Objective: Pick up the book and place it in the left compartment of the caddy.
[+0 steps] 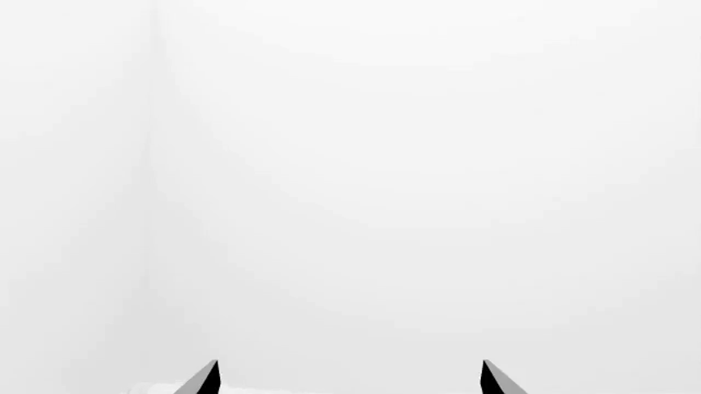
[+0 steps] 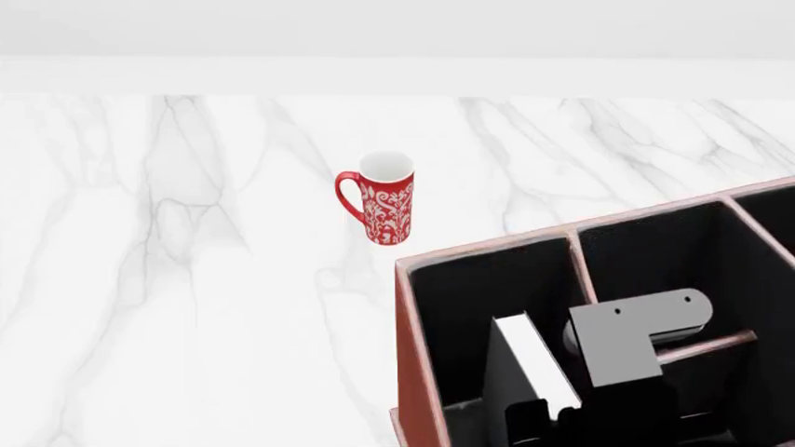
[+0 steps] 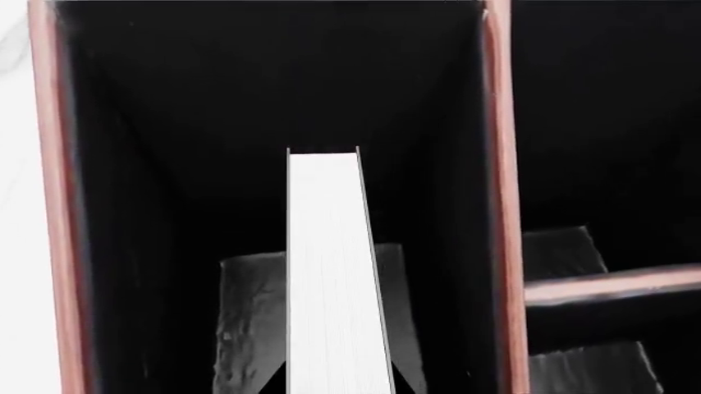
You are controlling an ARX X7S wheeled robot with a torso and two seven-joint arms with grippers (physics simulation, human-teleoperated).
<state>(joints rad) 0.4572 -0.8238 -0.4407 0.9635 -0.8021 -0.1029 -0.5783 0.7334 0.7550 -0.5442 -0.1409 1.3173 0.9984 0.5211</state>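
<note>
White marble table (image 2: 186, 307) with grey veining carries all items; a plain pale wall runs behind it.

Right gripper (image 2: 546, 419): positioned over the near end of the caddy (image 2: 416, 372), arm housing grey and black. It is clamped on the book (image 2: 528, 368), which stands on edge, white page edges facing up. In the right wrist view the page block (image 3: 328, 279) runs straight ahead from the gripper, with the black fingertips (image 3: 411, 379) showing on either side of it at the near end.

Book location: inside the left compartment (image 3: 176, 164), directly below and ahead of the right gripper. Dark clearance shows on both faces; the book touches neither the reddish outer rim nor the divider (image 3: 501, 205) as far as can be seen. Whether its lower edge rests on the compartment floor cannot be told.

Caddy: reddish-brown, black interior, pale worn edges. Two smaller sections lie beyond the divider, on the side of the book away from the outer wall, split by a cross rail (image 3: 613, 283).

Red patterned mug (image 2: 379, 197): upright on the table, well apart from the caddy, forward of the right gripper, handle turned away from the caddy.

Left gripper (image 1: 348, 379): only two black fingertips visible against blank white, set apart, nothing between them; it stands open. It does not appear in the head view
</note>
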